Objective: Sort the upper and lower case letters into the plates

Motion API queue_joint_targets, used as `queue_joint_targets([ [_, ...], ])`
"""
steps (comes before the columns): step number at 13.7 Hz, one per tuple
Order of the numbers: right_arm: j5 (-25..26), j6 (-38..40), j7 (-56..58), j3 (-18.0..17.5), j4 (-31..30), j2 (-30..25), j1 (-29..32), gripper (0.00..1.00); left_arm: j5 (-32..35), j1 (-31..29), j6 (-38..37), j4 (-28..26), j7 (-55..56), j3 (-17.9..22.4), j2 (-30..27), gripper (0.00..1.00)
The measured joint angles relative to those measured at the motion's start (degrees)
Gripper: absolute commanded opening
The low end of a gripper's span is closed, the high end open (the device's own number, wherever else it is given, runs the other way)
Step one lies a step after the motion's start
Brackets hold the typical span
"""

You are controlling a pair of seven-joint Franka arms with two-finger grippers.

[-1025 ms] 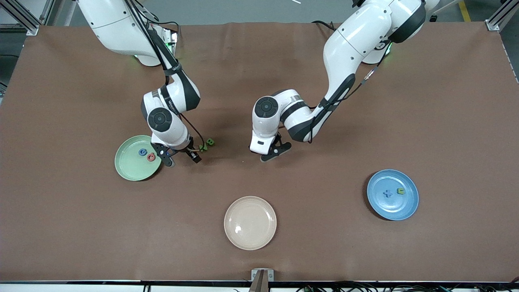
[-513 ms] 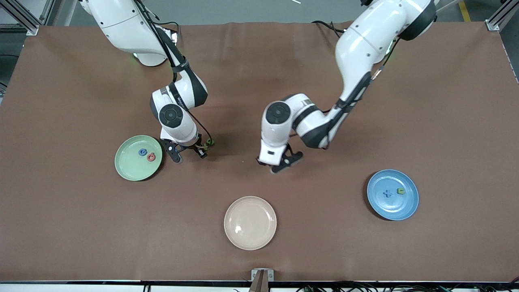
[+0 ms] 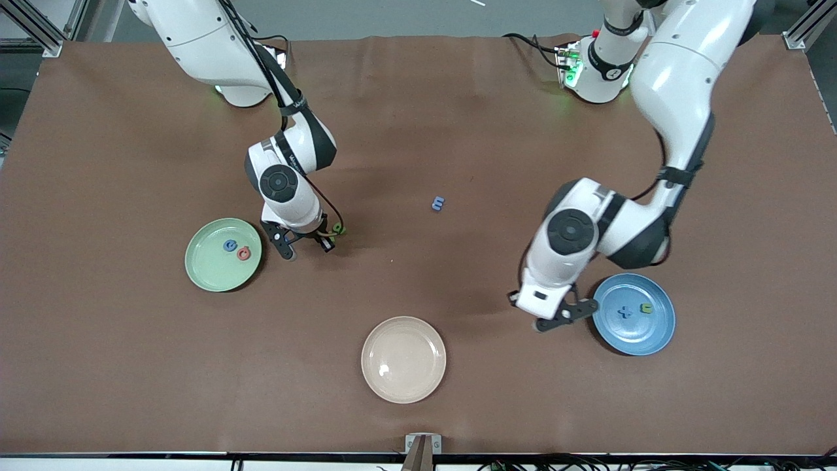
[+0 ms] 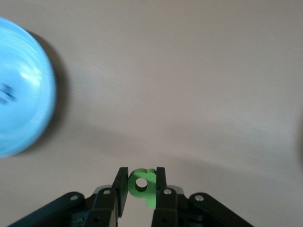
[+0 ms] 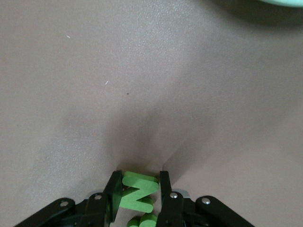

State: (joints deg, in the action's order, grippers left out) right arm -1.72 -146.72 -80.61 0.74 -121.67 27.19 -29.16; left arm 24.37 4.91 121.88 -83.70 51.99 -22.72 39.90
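Note:
My left gripper (image 3: 562,315) hangs over the table just beside the blue plate (image 3: 637,337). It is shut on a small green letter with a round hole (image 4: 140,184). The blue plate (image 4: 19,94) holds a blue letter (image 3: 626,312) and a green letter (image 3: 646,308). My right gripper (image 3: 306,246) is down at the table beside the pale green plate (image 3: 209,268). Its jaws are closing on a green N-shaped letter (image 5: 137,191). Another green letter (image 3: 337,228) lies close by. The green plate holds a blue letter (image 3: 229,245) and a red letter (image 3: 244,253).
A small blue letter (image 3: 438,204) lies alone on the brown table mid-way between the arms. An empty cream-beige plate (image 3: 403,359) sits near the front edge. The green plate's rim (image 5: 284,2) shows in the right wrist view.
My left arm swung from the table's middle to beside the blue plate, carrying the green letter and uncovering the small blue letter. My right gripper shifted slightly toward the green letters.

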Motion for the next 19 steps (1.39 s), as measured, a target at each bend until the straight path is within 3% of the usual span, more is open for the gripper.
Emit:
queue_joint_targets([
  [1,0.0,-0.14,-0.02,0.0,-0.04,-0.04,-0.1,0.04,-0.1,-2.27,-1.7,-0.03,-4.58,-0.35,-0.71,0.0],
  [2,0.0,-0.21,-0.03,-0.01,-0.07,-0.04,-0.2,0.0,-0.44,-4.79,-3.21,-0.11,-9.22,-0.79,-1.36,0.0],
  [7,0.0,1.34,3.35,0.7,0.17,-0.38,0.43,0.0,-1.06,-19.36,-3.92,-3.13,-29.84,-2.76,-2.09,0.01],
  [10,0.0,7.54,14.34,1.24,0.9,-4.23,6.08,0.0,-1.13,-22.98,0.98,-7.25,-33.53,-2.87,-1.58,0.01],
  [12,0.0,11.28,21.95,1.39,0.9,-7.53,10.36,0.0,-1.12,-24.15,7.45,-11.28,-33.96,-2.84,-0.84,0.07],
  [13,0.0,13.01,25.77,1.45,0.78,-8.87,12.49,0.0,-1.12,-24.61,10.22,-13.12,-34.1,-2.82,-0.41,0.21],
  [14,0.01,13.99,29.53,1.49,0.39,-9.9,14.64,0.0,-1.12,-24.94,12.05,-14.5,-34.13,-2.78,-0.07,0.5],
  [15,0.01,14.26,33.48,1.53,-0.38,-10.69,17.0,0.0,-1.12,-25.08,13.01,-15.27,-34.14,-2.76,0.2,0.62],
  [16,0.01,14.26,37.12,1.56,-1.23,-11.13,19.26,0.0,-1.12,-25.1,13.28,-15.55,-34.14,-2.76,0.32,0.91],
  [17,0.01,14.23,40.05,1.59,-1.85,-11.28,21.26,0.0,-1.11,-25.09,13.29,-15.56,-34.14,-2.79,0.3,1.0],
  [19,0.01,13.06,45.22,1.61,-3.25,-11.29,24.41,0.0,-1.06,-25.06,13.29,-15.55,-34.15,-3.04,0.19,1.0],
])
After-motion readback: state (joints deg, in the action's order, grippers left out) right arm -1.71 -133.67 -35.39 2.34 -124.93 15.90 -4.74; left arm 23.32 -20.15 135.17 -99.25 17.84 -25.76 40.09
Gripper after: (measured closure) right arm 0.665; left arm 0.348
